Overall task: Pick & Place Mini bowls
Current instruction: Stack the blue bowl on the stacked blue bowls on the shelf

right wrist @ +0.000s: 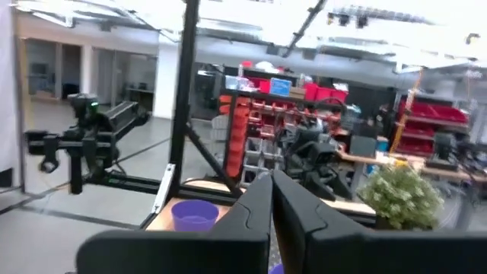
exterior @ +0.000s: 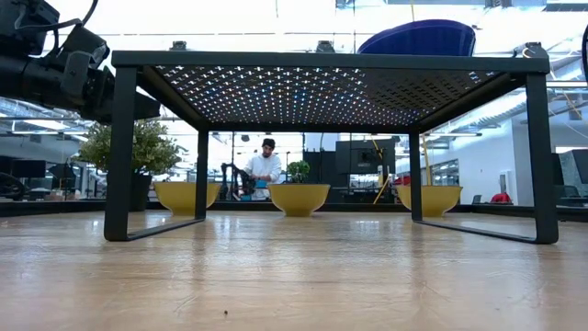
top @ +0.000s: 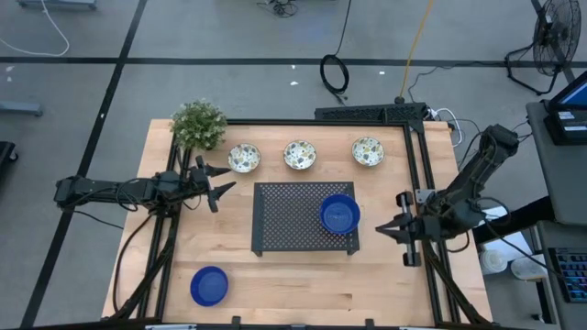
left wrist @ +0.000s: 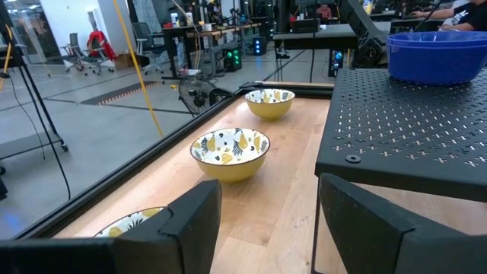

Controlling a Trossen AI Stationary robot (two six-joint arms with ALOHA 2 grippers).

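Centrally black tray [top: 293, 220], plant [top: 198, 124] behind left claw [top: 223, 182]

This is a robotics lab or workshop. Red parts bins [right wrist: 259, 114] fill shelves, desks carry computers [left wrist: 228, 57], cables [top: 335, 73] trail over the taped concrete floor, and a floor fan [top: 555, 37] stands nearby. A person [exterior: 266, 165] sits working at a far bench.

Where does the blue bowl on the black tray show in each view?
High: blue bowl on the black tray, its right part.
Low: upper right, above the tray top.
Left wrist: top right, on the tray.
Right wrist: cannot tell.
Shared landmark: the tray.
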